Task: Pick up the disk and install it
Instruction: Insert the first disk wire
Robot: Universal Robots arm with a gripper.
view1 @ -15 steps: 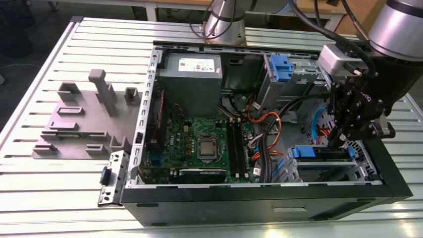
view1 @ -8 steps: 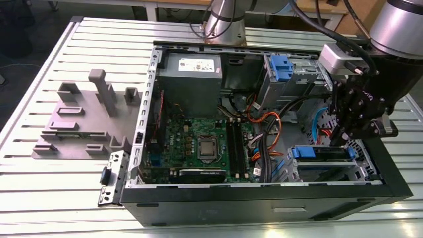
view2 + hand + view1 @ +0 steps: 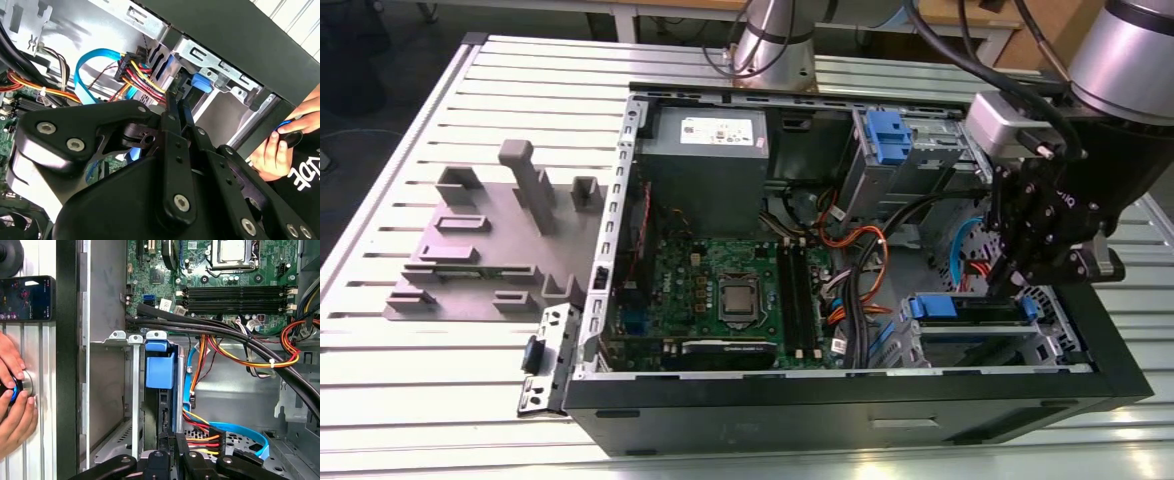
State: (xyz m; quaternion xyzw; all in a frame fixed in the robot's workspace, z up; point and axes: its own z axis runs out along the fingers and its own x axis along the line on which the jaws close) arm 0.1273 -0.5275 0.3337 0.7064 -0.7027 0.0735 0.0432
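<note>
in the exterior view, the gripper (image 3: 1014, 285) is seen lowered into the open computer case (image 3: 854, 400), which lies on its side on the slatted desk (image 3: 427, 400). directly beneath the fingers sits a metal drive cage (image 3: 987, 340) in the case corner, and the disk (image 3: 947, 308) is seen in it, its blue frame showing at the top of the cage just beside the fingertips. a second cage (image 3: 907, 150), well apart from the fingers at the far end of the case, holds another blue-framed part (image 3: 887, 130). a motherboard (image 3: 720, 290) and a grey power supply (image 3: 707, 150) also lie inside the case. whether the fingers are open or closed cannot be told from this view.

in the second wrist view, the two fingers (image 3: 172, 117) are seen drawn close together, almost parallel, with their tips at the blue edge of the disk (image 3: 200, 82) by the cage wall. it is judged that the fingers are closed on the disk's edge, though the contact itself is partly hidden. a bundle of coloured cables (image 3: 135, 75) lies just beside the fingers. a person's hand (image 3: 280, 145) rests outside the case.

in the first wrist view, the disk (image 3: 160, 370) is seen standing in the cage slot straight ahead of the fingers, with cables (image 3: 200, 432) close by. for seating to go well, it is judged that the disk should be kept square to the slot rails and pressed straight in, and that the cables should be kept clear of the fingers.
</note>
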